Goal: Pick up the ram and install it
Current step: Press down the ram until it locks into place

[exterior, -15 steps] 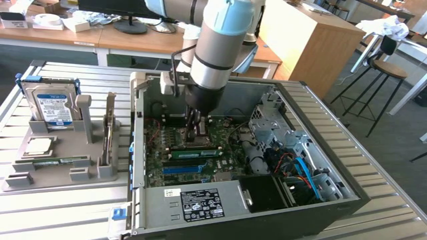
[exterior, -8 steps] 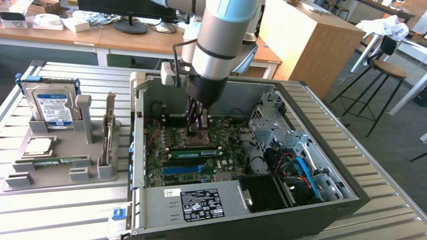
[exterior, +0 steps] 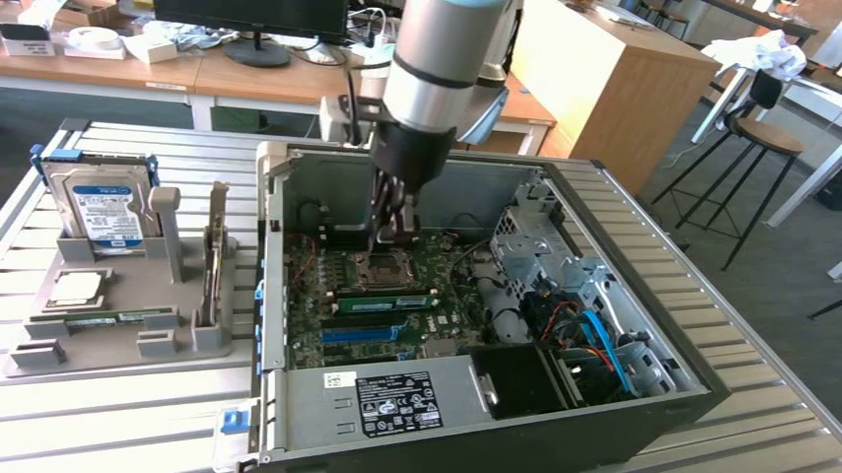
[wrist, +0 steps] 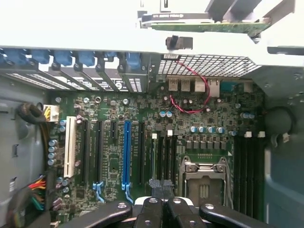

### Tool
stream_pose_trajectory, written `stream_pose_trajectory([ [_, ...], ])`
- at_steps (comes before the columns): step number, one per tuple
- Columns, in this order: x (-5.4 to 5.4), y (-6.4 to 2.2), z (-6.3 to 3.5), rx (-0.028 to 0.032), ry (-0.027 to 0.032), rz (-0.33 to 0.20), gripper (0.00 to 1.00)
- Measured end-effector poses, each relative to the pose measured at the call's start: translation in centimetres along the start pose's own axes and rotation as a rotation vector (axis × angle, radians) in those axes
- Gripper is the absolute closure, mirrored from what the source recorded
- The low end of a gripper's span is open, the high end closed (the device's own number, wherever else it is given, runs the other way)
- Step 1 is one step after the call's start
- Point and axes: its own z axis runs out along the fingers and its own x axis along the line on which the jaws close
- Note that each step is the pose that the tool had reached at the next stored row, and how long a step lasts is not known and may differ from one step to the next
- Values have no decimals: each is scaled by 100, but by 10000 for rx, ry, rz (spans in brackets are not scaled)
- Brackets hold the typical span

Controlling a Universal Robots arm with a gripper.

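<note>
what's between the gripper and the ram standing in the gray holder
The computer case's side wall. The gripper is down inside the open case, above the motherboard, while the ram stands on edge in the gray holder outside that wall, toward the exterior view's left.

Slatted metal table (exterior: 118, 424), grey parts holder (exterior: 125, 325), open computer case (exterior: 632, 325)

The computer case (exterior: 579, 325) is open on top, so the way down to the green board (wrist: 114, 156) is free. Around it stand the metal walls, the drive cage (exterior: 546, 251) and loose cables (exterior: 586, 330), which narrow the room near the exterior view's right.
</note>
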Motion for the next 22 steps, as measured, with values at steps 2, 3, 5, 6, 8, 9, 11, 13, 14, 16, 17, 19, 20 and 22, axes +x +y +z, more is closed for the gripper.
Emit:
stream_pose_trajectory([
  [2,-1,3,-53,-1,2,0,90],
  [3,-2,4,-74,0,1,0,90],
  [5,-2,5,-93,-1,1,0,90],
  [6,-2,6,-96,0,0,0,90],
  [8,-3,6,-107,0,1,0,90],
  [9,-3,7,-115,0,1,0,90],
  [11,-3,7,-127,-1,1,0,90],
  [13,-3,7,-127,0,0,0,90],
  [14,-3,7,-127,0,0,0,90],
  [16,-3,7,-127,0,0,0,90],
  [17,-3,5,-127,0,1,-1,90],
  [19,-2,-10,-129,-1,2,-1,90],
  [20,-3,-23,-130,-1,0,0,90],
  [22,-2,-65,-131,0,-4,0,90],
])
